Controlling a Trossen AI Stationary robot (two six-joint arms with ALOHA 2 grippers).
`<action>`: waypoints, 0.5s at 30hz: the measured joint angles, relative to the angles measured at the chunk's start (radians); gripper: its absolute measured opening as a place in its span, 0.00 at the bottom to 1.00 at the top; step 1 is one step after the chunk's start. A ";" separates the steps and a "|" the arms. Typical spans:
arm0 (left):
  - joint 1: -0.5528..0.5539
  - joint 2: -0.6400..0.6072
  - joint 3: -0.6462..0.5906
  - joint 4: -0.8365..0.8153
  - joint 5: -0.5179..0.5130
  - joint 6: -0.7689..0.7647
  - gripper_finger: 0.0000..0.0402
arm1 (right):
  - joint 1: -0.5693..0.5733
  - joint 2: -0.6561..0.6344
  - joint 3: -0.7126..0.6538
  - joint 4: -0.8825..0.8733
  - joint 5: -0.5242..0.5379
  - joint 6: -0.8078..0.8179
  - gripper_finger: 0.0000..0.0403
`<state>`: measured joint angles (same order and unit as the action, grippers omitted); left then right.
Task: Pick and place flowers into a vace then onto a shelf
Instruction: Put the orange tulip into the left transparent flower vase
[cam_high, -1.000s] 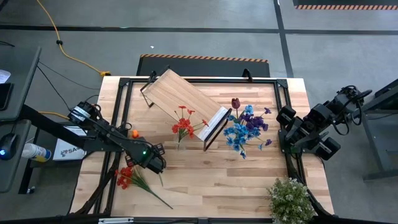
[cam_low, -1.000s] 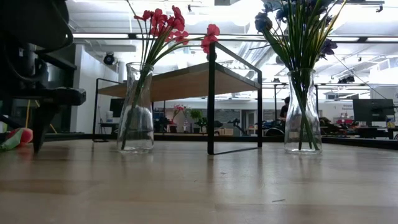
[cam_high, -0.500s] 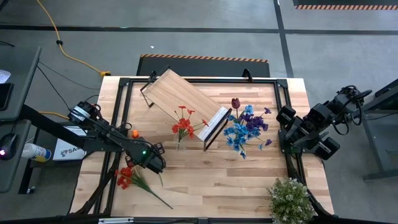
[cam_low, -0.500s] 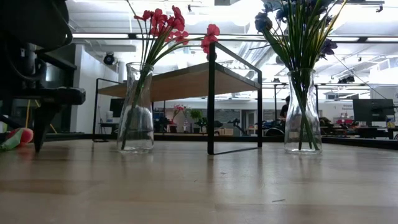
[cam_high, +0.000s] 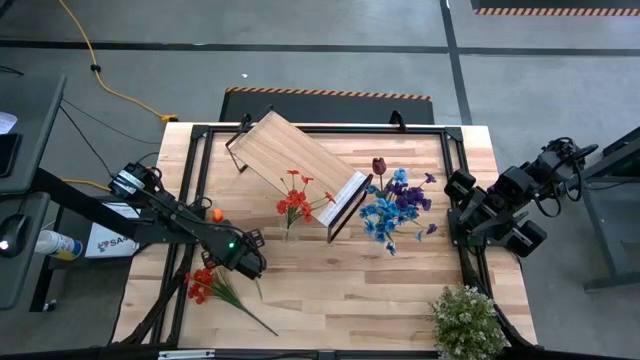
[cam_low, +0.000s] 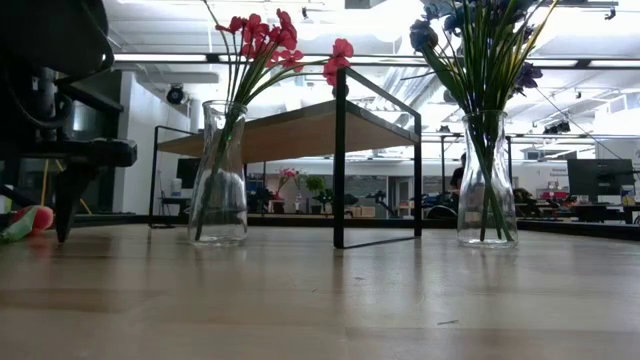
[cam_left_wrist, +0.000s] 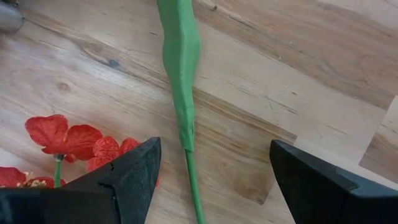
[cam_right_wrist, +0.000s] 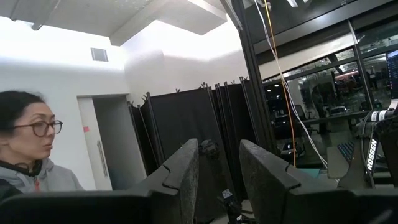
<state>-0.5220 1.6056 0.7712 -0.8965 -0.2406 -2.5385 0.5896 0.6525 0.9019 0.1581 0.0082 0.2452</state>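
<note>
My left gripper (cam_high: 247, 262) (cam_left_wrist: 211, 180) hangs open, low over the table's near left part. Its fingers stand on either side of a green stem with a long leaf (cam_left_wrist: 182, 93) that lies flat on the wood; they do not touch it. The arm hides part of this stem, which carries an orange tulip. A red spray (cam_high: 205, 285) (cam_left_wrist: 62, 140) lies on the table beside it. The orange tulip head (cam_high: 216, 214) shows beyond the arm. Red flowers (cam_high: 293, 205) and blue-purple flowers with a dark red tulip (cam_high: 395, 208) stand in two glass vases (cam_low: 220, 175) (cam_low: 487, 180). My right gripper (cam_right_wrist: 219, 180) waits at the table's right edge with a narrow gap.
The light-wood shelf (cam_high: 295, 160) (cam_low: 310, 130) stands slantwise at the table's far middle, right behind the two vases. A bushy pale plant (cam_high: 465, 320) sits at the near right corner. A person (cam_right_wrist: 25, 143) shows in the room beyond the right gripper.
</note>
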 joint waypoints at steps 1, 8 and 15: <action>0.000 0.000 0.000 0.000 0.003 0.000 0.83 | 0.000 0.000 0.000 0.000 0.000 0.000 0.27; 0.000 0.000 0.000 -0.003 0.007 -0.004 0.83 | 0.000 0.000 0.000 0.000 0.000 0.000 0.27; 0.000 0.000 0.000 -0.008 0.010 -0.005 0.83 | 0.000 0.000 0.000 0.000 0.000 0.000 0.27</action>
<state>-0.5220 1.6058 0.7715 -0.9043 -0.2310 -2.5439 0.5892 0.6525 0.9016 0.1581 0.0082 0.2451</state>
